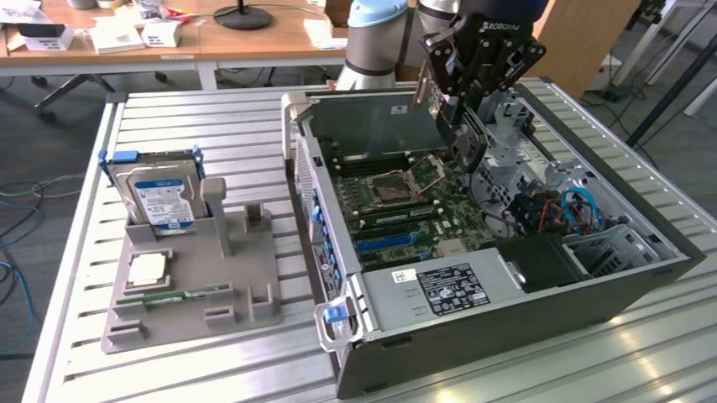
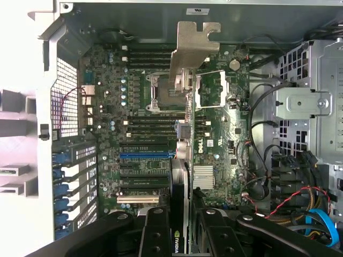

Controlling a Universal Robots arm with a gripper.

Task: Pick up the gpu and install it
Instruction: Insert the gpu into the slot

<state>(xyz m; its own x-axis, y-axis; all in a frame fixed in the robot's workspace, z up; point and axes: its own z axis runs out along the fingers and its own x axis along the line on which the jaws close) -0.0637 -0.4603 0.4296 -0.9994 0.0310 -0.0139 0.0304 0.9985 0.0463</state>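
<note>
**A:** Above the motherboard (image 2: 107, 107), what is the gripper (image 2: 184, 217) doing?

**B:** It is holding the gpu (image 2: 194, 45) edge-down, jaws part-closed around it, hovering for installation. Seating probably calls for lining up with the blue slot (image 2: 147, 155).

A robotics lab: an opened computer case (image 1: 538, 312) on a slatted metal bench (image 1: 201, 117), wooden desks (image 1: 280, 42) behind.
</note>
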